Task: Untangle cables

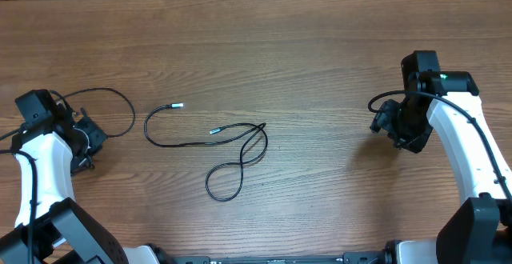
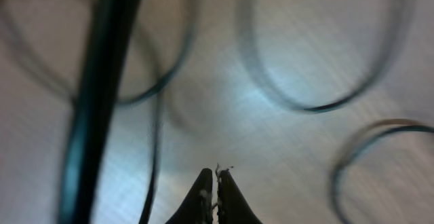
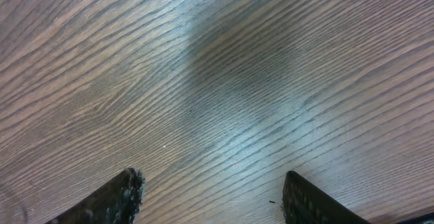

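Note:
A thin black cable [image 1: 232, 148] with silver tips lies looped and crossed over itself at the table's middle. A second black cable [image 1: 112, 96] curves from the left arm across the table's left side. My left gripper [image 1: 84, 148] is at the far left, shut with nothing visible between its fingers [image 2: 215, 176]; blurred cable loops [image 2: 319, 105] lie on the table beyond them, and one thick black strand [image 2: 102, 95] crosses close to the camera. My right gripper [image 1: 392, 128] is at the far right, open and empty over bare wood [image 3: 210, 183].
The wooden table [image 1: 304, 56] fills the view. The right arm's own black wire [image 1: 380, 100] loops beside its wrist. Both arm bases stand at the lower corners.

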